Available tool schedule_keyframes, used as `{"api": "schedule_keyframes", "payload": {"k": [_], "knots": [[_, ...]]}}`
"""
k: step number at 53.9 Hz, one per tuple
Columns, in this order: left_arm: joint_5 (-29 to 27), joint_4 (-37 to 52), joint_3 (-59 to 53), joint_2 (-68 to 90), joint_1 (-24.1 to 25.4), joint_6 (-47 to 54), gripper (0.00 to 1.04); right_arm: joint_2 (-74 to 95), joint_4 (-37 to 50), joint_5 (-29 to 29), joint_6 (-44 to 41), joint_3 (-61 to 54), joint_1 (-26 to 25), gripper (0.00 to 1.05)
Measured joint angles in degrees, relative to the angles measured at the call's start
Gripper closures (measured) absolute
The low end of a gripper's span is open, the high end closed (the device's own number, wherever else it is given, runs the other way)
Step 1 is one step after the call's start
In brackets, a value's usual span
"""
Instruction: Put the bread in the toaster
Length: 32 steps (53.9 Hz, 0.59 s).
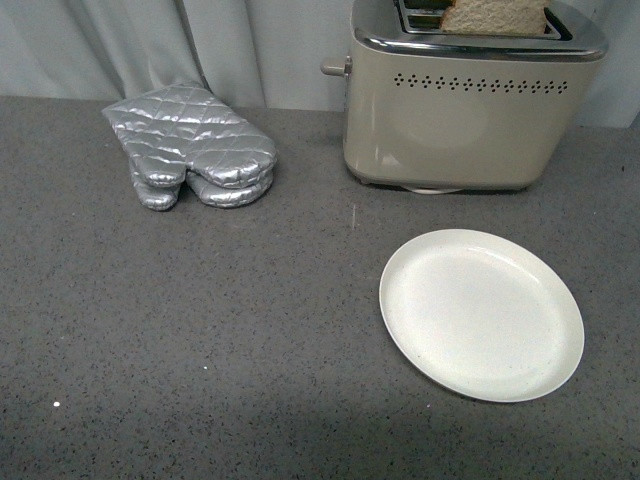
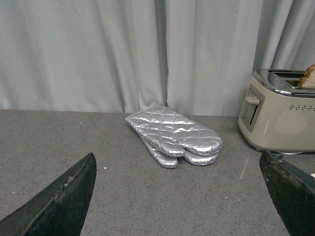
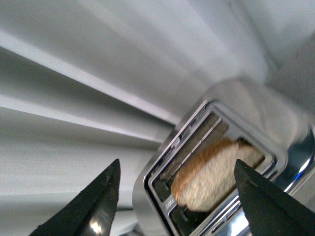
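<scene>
The beige toaster [image 1: 460, 110] stands at the back right of the counter. The bread [image 1: 495, 15] sits in one of its slots, its top sticking out. In the right wrist view the bread [image 3: 211, 174] is in the slot of the chrome-topped toaster [image 3: 275, 123]; my right gripper [image 3: 179, 196] is open above it, apart from the bread, fingers [image 3: 98, 201] on either side. My left gripper [image 2: 179, 196] is open and empty low over the counter; its view shows the toaster [image 2: 278, 115] with the bread's edge [image 2: 307, 77]. Neither arm shows in the front view.
A silver quilted oven mitt [image 1: 195, 145] lies at the back left, also in the left wrist view [image 2: 174, 135]. An empty cream plate [image 1: 480, 312] lies in front of the toaster. Grey curtains [image 1: 200, 40] hang behind the counter [image 1: 200, 320].
</scene>
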Motion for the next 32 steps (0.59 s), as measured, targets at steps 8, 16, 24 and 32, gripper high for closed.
{"api": "schedule_keyframes", "payload": {"k": [8,16,24,32], "knots": [[0.00,0.00,0.00,0.00,0.00,0.00,0.07,-9.29,17.66,2.03,-27.45,-14.64,-0.09,0.10],[0.00,0.00,0.00,0.00,0.00,0.00,0.07,-17.27,32.11,0.33,-52.76,-32.50,-1.97,0.10],[0.00,0.00,0.00,0.00,0.00,0.00,0.07,-25.51,31.67,2.82,-62.99,-42.86,-3.93,0.10],[0.02,0.00,0.00,0.00,0.00,0.00,0.07,-31.80,38.53,-5.68,-62.93,-51.04,-6.58,0.18]]}}
